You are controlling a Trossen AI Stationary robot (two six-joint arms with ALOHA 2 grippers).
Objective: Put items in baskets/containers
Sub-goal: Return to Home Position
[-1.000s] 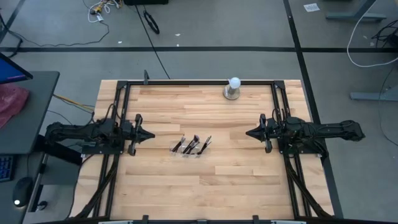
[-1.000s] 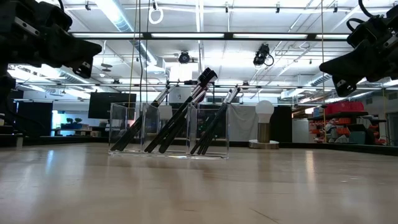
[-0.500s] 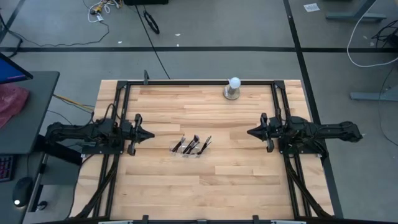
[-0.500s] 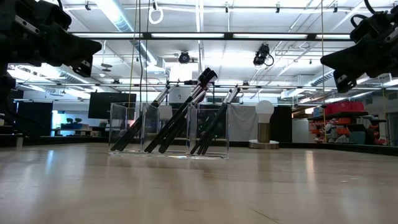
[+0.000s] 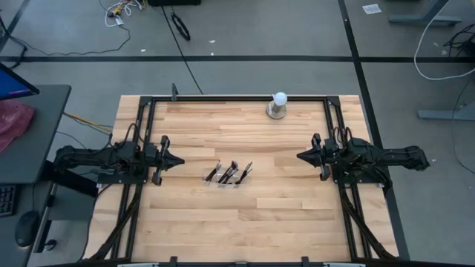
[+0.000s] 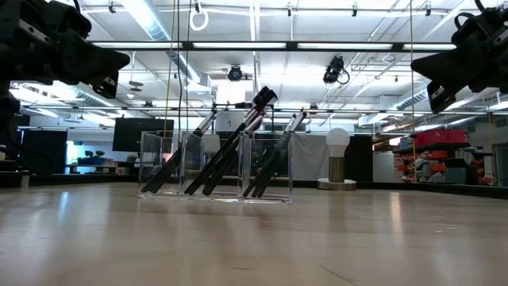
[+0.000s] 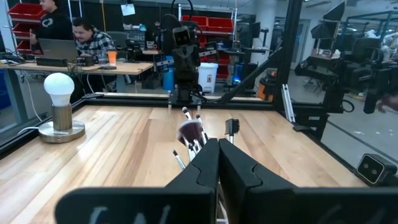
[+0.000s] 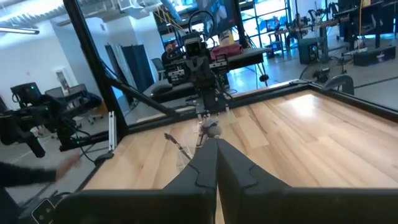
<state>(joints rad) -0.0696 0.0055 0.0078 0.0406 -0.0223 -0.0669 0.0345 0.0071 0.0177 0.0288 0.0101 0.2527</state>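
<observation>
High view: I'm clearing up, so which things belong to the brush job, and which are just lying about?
Job: brushes, leaning in the clear tray; left tool and right tool, both shut, off to either side.
Lying about: bulb, pink cloth, cables.

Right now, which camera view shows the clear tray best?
The low view. It looks side-on at the clear tray, so its walls and compartments show, with the brushes leaning inside. The high view shows it small, from above. The wrist views show the brushes, but hardly the tray.
</observation>
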